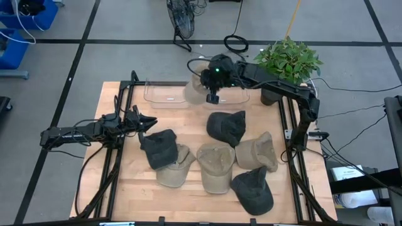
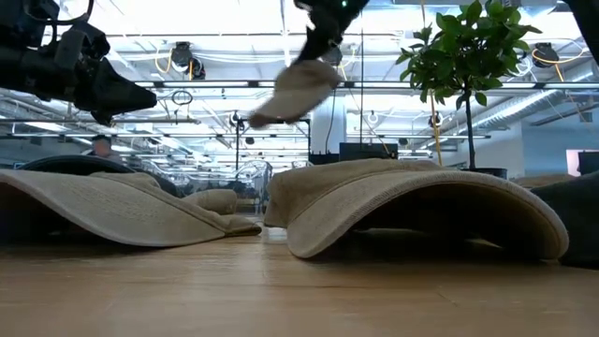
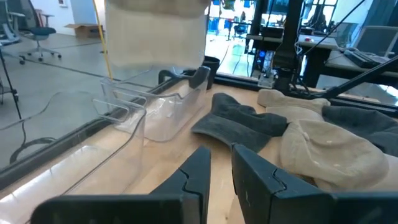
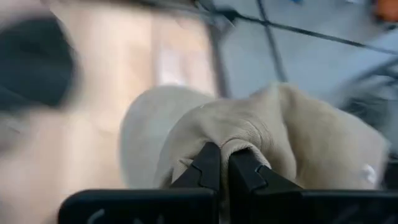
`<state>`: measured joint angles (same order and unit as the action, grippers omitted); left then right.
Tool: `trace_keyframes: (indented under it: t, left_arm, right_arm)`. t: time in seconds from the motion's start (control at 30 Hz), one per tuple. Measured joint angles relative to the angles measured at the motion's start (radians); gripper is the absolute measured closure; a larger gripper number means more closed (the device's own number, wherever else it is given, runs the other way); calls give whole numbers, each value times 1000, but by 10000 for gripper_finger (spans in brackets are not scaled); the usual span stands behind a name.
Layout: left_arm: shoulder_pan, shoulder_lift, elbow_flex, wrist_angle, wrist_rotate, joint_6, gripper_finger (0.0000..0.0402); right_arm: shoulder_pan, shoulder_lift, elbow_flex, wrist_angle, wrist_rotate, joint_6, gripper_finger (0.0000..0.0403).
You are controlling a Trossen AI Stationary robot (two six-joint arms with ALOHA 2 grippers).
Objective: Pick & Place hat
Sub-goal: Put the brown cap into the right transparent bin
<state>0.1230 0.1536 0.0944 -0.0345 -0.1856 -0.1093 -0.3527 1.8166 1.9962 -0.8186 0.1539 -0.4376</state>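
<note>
My right gripper (image 1: pixel 212 95) hangs over the clear plastic bin (image 1: pixel 164 93) at the table's far edge, shut on a beige hat (image 1: pixel 196 90) that dangles in the air, seen high in the low view (image 2: pixel 298 92) and close in the right wrist view (image 4: pixel 249 134). Several more hats lie on the table: dark ones (image 1: pixel 226 125), (image 1: pixel 158 147), (image 1: pixel 254 188) and beige ones (image 1: pixel 217 164), (image 1: pixel 257 152), (image 1: pixel 176 168). My left gripper (image 1: pixel 151 123) waits at the table's left, just left of a dark hat, fingers nearly closed on nothing (image 3: pixel 219 168). My right gripper pinches a bunched fold of the beige hat's crown (image 4: pixel 231 144) between its two fingers, coming from above. The hat is lifted clear of everything and hangs below the fingers, tilted, with its brim end (image 2: pixel 264 114) lowest.
A potted plant (image 1: pixel 287 59) stands at the table's far right corner. The clear bin's walls (image 3: pixel 134 115) rise near my left gripper. Hats crowd the table's middle and near side; bare wood (image 1: pixel 182 116) shows between the bin and the hats.
</note>
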Motion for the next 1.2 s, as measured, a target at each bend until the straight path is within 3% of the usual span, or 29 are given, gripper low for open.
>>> trace_keyframes:
  t: [0.1, 0.37, 0.57, 0.8, 1.2]
  left_arm:
    - [0, 7, 0, -2, -1, -1, 332]
    - [0, 12, 0, 1, -1, 1, 332]
    - [0, 12, 0, 1, -1, 1, 332]
    - [0, 12, 0, 1, -1, 1, 332]
    - [0, 12, 0, 1, -8, 49, 332]
  right_arm:
    - [-15, -2, 0, -25, 85, -81, 403]
    - [-60, -3, -25, -35, 114, -285, 403]
    - [-59, -2, -111, -46, 236, -443, 403]
    - [-43, -11, -241, -26, 270, -529, 403]
    - [-92, -32, -497, 188, 238, -570, 403]
